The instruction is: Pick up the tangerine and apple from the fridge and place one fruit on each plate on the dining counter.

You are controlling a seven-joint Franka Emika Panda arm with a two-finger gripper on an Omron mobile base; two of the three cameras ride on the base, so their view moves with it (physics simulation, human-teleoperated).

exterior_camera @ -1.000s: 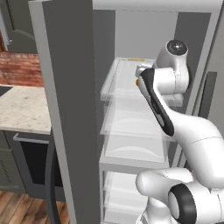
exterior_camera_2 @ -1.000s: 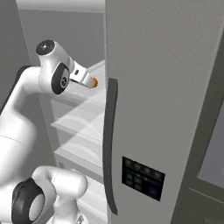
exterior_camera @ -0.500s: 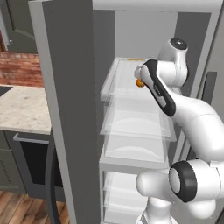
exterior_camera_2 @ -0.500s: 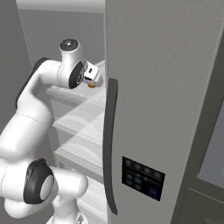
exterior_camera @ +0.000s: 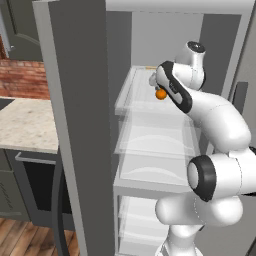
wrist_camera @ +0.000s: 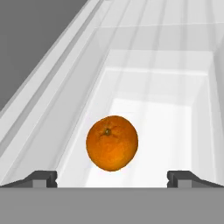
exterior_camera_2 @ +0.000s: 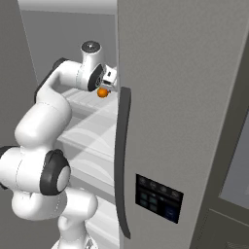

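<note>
The tangerine (wrist_camera: 112,142) is a bright orange ball lying on a white translucent shelf (wrist_camera: 153,109) of the open fridge (exterior_camera: 150,130). In the hand view it sits just ahead of my gripper (wrist_camera: 112,178), centred between the two dark fingertips (wrist_camera: 41,178), which stand wide apart and do not touch it. From the left base the tangerine (exterior_camera: 160,94) shows on the top shelf right at the hand. From the right base the tangerine (exterior_camera_2: 102,92) peeks out just below the hand, beside the fridge door's edge. The gripper is open and holds nothing. The apple, the plates and the dining counter are out of view.
The open fridge door (exterior_camera: 75,125) stands to the left of the arm. Another grey door (exterior_camera_2: 185,112) with a long dark handle (exterior_camera_2: 122,160) and a black dispenser panel (exterior_camera_2: 158,197) is close on the right. A beige stone counter (exterior_camera: 25,125) lies at the left.
The arm has swung deeper into the fridge over the top shelf, bringing the hand up to the tangerine. The jaws have stayed wide apart.
</note>
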